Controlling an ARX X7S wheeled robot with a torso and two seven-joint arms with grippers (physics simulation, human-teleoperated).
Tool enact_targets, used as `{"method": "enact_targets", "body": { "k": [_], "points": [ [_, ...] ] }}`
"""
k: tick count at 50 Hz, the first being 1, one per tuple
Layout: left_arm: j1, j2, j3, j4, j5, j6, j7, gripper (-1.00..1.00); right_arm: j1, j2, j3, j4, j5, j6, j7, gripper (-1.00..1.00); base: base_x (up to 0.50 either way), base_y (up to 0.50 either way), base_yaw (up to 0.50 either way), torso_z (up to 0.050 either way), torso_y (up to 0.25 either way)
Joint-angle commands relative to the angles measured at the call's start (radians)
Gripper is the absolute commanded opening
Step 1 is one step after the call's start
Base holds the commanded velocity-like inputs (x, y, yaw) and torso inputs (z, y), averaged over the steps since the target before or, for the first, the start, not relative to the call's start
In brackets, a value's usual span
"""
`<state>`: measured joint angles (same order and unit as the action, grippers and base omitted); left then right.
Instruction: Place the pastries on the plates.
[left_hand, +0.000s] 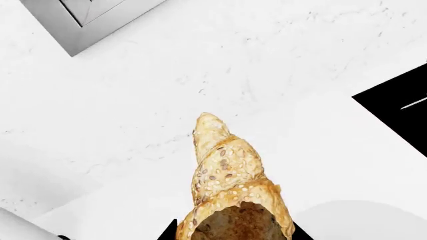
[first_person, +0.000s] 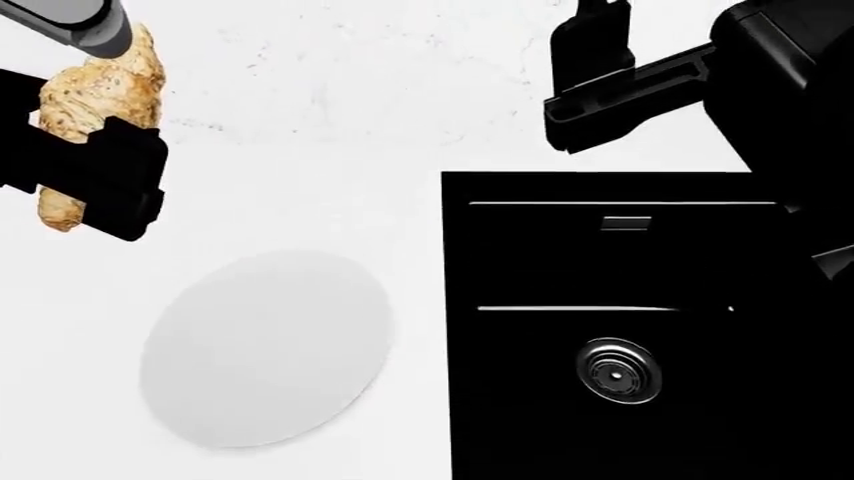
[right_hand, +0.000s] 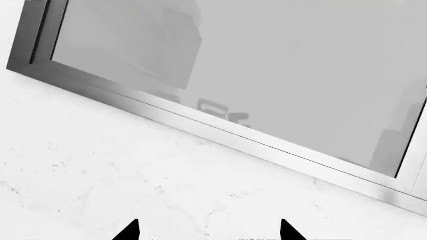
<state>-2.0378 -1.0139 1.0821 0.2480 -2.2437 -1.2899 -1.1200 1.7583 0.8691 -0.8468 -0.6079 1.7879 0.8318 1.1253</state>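
Left gripper (first_person: 83, 165) is clamped around the middle of the croissant (first_person: 96, 95), its black fingers pressed against the pastry's flanks, lifted above the white marble bench (first_person: 334, 90) at the left edge of the head view; one tapered end sticks out below the fingers and the speckled body rises above them. From the left wrist camera the croissant (left_hand: 227, 175) reaches away from the gripper (left_hand: 235, 232), seeded crust on top and a darker brown patch close to the lens, with only the dark tips of the fingers showing on either side of it. Nearer the robot, apart from the croissant, the plain pale grey plate (first_person: 267, 345) lies flat on the bench, nothing on it. Just beside the plate sits the black sink (first_person: 601, 250), a round steel drain (first_person: 618, 370) in its basin. Farther back, the right gripper (first_person: 587, 80) hangs above the bench behind the sink; in the right wrist view its two finger tips (right_hand: 210, 231) stand well apart with nothing between them, facing a steel-framed window (right_hand: 233, 75).
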Motion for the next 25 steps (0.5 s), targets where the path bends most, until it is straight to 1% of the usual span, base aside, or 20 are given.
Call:
{"method": "enact_targets", "body": {
  "k": [1,4,13,21,25],
  "points": [
    [-0.017,-0.008,0.006,0.002,-0.012,0.004,-0.021,-1.00,0.006,-0.004,-0.001,-0.006,0.000,0.006,0.003,1.00,0.00,0.00,0.00,0.000,0.000],
    [-0.024,-0.008,0.009,0.001,-0.019,0.002,-0.026,-1.00,0.022,-0.007,0.000,-0.007,0.009,0.014,0.008,1.00,0.00,0.00,0.00,0.000,0.000],
    [-0.026,-0.022,0.020,0.009,-0.035,-0.006,-0.036,-1.00,0.025,-0.018,-0.008,0.004,0.005,0.021,0.015,1.00,0.00,0.49,0.00,0.000,0.001],
    [-0.005,-0.021,0.023,0.021,-0.032,-0.002,-0.020,-1.00,0.027,-0.032,-0.020,0.015,0.001,0.033,0.013,1.00,0.00,0.00,0.00,0.000,0.000],
    [0.025,-0.013,0.015,0.042,-0.031,0.013,0.014,-1.00,0.023,-0.029,-0.023,0.016,0.001,0.035,0.012,1.00,0.00,0.00,0.00,0.000,0.000]
  ]
}}
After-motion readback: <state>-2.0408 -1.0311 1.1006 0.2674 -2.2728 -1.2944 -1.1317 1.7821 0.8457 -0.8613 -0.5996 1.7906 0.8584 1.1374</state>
